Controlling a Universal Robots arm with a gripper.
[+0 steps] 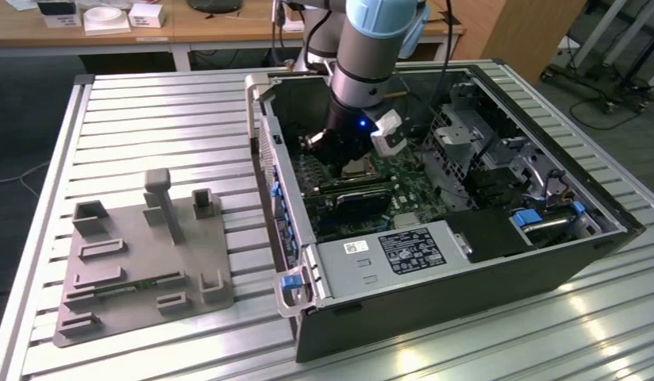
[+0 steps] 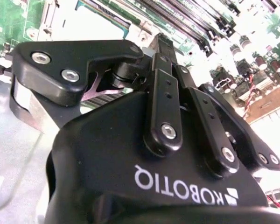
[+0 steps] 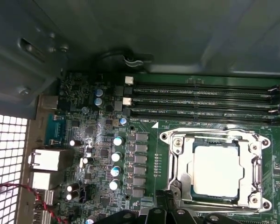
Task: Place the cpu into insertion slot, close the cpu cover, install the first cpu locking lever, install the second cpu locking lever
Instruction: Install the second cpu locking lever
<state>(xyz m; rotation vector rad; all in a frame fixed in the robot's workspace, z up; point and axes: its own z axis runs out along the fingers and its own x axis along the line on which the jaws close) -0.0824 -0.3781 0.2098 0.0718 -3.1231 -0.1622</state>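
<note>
The cpu [image 3: 216, 170] lies flat in the insertion slot [image 3: 178, 161], silvery top up, with the cpu cover [image 3: 256, 163] down around it as a metal frame. In the first wrist view the board reads across from a perforated case wall [image 3: 4, 158] and rear ports [image 3: 46, 161], past a column of capacitors [image 3: 115, 156], to the socket; the long memory slots [image 3: 200, 100] run beside it. In the exterior view a grey fixture plate [image 1: 136, 266] sits on the slatted table [image 1: 147, 119] at that view's left, and the open computer case [image 1: 465, 262] at its right — the arm reaches down into it. The gripper [image 1: 343, 155] hangs close over the socket — its jaws are closed, with nothing between them.
</note>
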